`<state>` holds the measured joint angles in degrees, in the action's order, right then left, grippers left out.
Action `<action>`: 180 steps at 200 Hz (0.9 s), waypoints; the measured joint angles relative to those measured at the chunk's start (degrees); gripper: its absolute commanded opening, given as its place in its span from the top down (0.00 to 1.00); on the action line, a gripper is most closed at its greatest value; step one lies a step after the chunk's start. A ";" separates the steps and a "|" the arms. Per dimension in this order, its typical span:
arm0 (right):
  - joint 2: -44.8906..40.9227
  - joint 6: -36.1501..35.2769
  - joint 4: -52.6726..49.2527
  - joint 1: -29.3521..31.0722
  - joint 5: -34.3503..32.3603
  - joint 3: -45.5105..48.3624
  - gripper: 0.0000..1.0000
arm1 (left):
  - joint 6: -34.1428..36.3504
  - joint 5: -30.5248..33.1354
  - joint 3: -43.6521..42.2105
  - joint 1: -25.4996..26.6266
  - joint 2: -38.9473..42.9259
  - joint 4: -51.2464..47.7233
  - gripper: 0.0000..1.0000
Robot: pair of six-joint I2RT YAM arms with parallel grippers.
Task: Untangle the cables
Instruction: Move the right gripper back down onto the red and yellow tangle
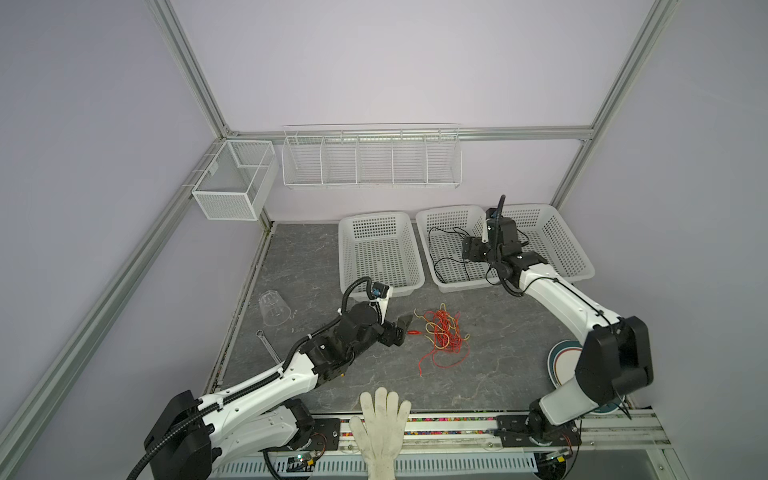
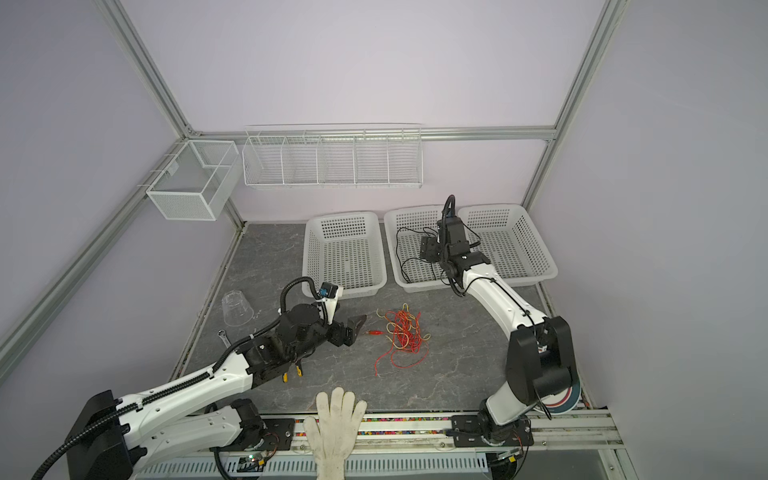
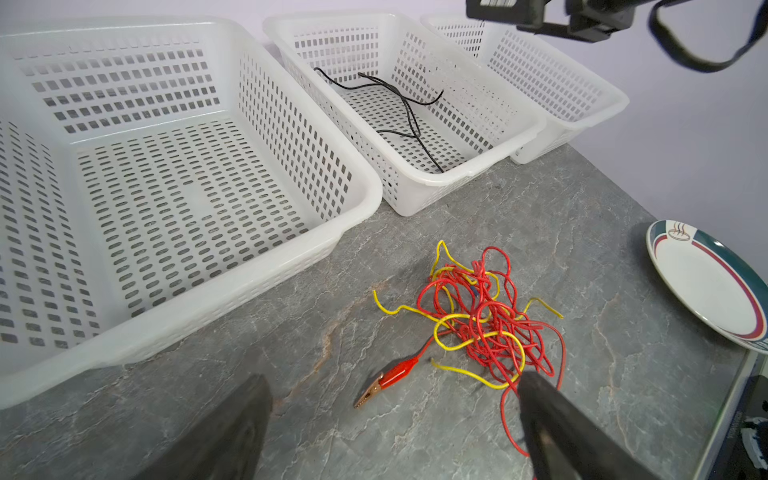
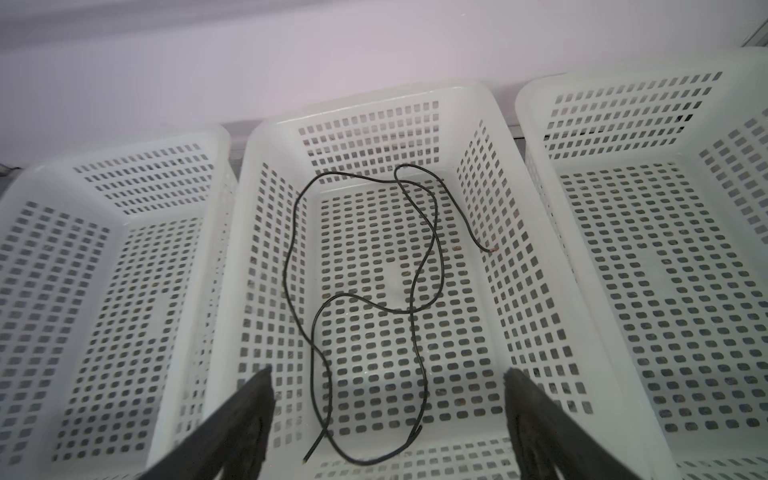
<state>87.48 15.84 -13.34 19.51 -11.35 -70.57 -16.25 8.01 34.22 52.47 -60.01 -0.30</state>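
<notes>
A red cable (image 1: 444, 332) and a pale yellow cable (image 3: 457, 318) lie tangled in one heap on the grey table, also seen as the heap (image 2: 402, 332). A red alligator clip (image 3: 390, 374) sticks out of it toward my left gripper (image 1: 404, 329), which hovers open just left of the heap, holding nothing. The black cable (image 4: 433, 239) lies loose in the middle white basket (image 1: 424, 245). My right gripper (image 4: 387, 374) hangs open above that basket, with nothing between its fingers.
An empty white basket (image 1: 380, 218) stands left of the middle one and another (image 1: 582, 257) right of it. A plate (image 1: 561, 361) sits at the table's right edge. A clear cup (image 1: 273, 307) and a wrench (image 1: 266, 345) lie left. A white glove (image 1: 384, 428) rests at the front.
</notes>
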 measured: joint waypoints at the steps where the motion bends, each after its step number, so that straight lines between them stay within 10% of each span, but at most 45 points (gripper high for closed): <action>1: -0.35 0.00 -0.04 0.11 0.13 0.24 0.13 | 0.00 -0.02 0.00 0.00 -0.04 0.00 0.08; 180: -12.48 3.50 -3.52 17.49 9.49 26.12 0.36 | -3.13 -7.89 -0.79 0.00 -11.96 7.87 0.14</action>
<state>75.00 19.33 -16.86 36.99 -1.87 -44.45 -19.38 0.12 33.43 52.47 -71.96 7.57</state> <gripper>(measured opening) 0.689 0.860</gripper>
